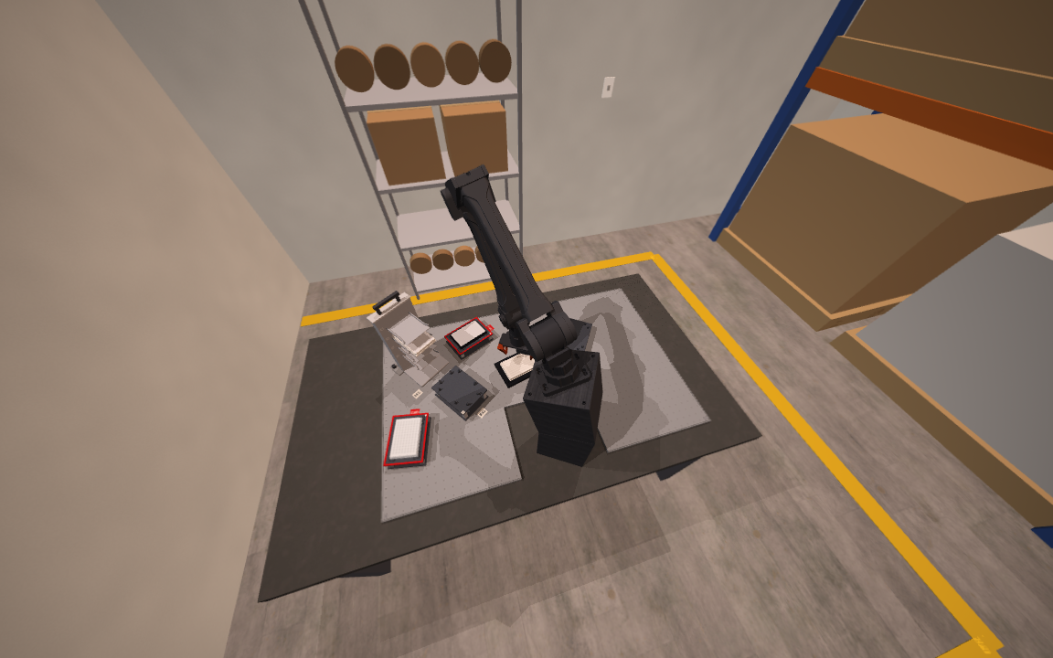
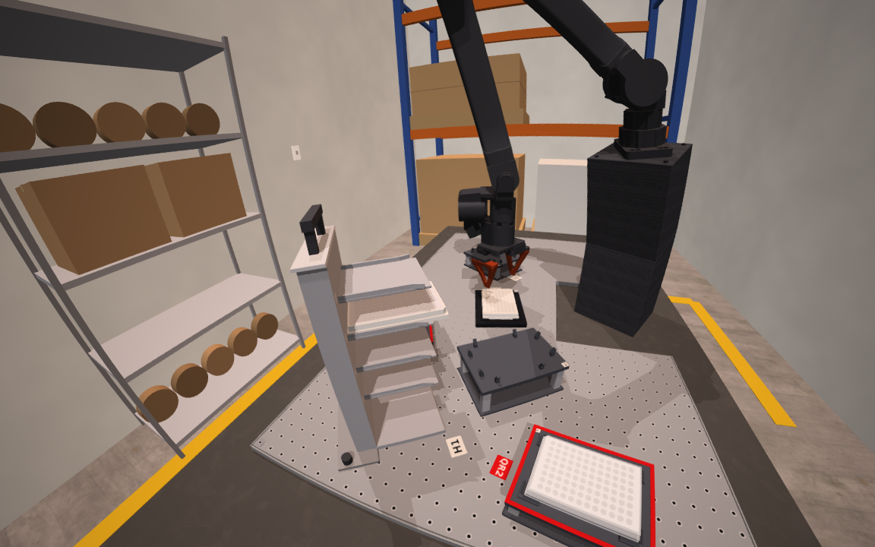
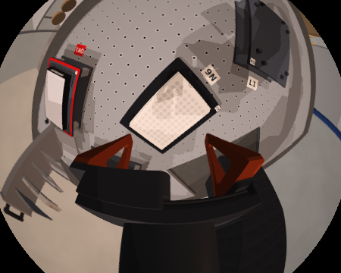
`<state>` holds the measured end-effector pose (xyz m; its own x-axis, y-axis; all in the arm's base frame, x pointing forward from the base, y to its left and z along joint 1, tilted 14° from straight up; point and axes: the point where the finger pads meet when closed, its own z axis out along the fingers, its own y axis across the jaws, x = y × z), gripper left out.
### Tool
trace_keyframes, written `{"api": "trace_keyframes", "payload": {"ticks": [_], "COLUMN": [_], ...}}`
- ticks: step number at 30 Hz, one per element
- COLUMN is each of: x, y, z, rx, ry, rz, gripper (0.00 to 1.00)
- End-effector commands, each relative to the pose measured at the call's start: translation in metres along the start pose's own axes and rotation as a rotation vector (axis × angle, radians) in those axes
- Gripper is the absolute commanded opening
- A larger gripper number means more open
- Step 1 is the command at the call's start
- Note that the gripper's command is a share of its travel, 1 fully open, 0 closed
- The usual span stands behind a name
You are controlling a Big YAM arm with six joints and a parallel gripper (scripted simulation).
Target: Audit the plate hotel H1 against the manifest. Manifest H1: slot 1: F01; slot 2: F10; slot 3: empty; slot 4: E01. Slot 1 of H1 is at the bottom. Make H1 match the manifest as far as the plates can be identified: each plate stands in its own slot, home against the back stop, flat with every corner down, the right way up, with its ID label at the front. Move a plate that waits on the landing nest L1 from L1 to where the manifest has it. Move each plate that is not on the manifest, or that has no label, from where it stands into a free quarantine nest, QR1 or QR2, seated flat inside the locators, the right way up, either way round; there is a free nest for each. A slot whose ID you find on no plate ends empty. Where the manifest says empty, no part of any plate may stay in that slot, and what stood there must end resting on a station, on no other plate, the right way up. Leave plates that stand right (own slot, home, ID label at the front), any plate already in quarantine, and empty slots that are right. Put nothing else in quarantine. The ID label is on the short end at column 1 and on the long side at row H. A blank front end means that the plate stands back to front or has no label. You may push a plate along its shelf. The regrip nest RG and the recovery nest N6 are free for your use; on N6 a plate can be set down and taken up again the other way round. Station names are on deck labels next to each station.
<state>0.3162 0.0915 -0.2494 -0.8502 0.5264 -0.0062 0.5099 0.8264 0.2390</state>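
Note:
My gripper [image 2: 495,269] is open and empty and hovers just above a white well plate [image 2: 499,305] that lies flat in the black nest N6. In the wrist view the plate [image 3: 170,106] sits turned at an angle between and beyond my red fingers. The plate hotel H1 [image 2: 376,339] holds one white plate [image 2: 396,309] on an upper shelf, with its front edge sticking out a little; the lower shelves look empty. White plates lie in the red-framed nests QR2 [image 2: 586,486] and QR1 [image 1: 467,335]. The dark landing nest L1 [image 2: 510,367] is empty.
The arm's black pedestal [image 2: 631,231] stands right of N6. The hotel's tall back post with a black handle [image 2: 311,228] rises to the left. A metal storage rack [image 2: 100,224] stands beyond the deck edge.

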Motion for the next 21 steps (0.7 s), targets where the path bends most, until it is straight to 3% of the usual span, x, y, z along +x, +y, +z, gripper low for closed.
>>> {"api": "trace_keyframes", "payload": {"ticks": [1,21], "x": [-0.0034,-0.0035], "y": [-0.0024,-0.002], "z": [-0.0021,-0.0021], "rx": [-0.002,-0.002], "ry": [-0.004,-0.005], "rz": [-0.073,-0.43], "gripper": [1.0,1.0]}}
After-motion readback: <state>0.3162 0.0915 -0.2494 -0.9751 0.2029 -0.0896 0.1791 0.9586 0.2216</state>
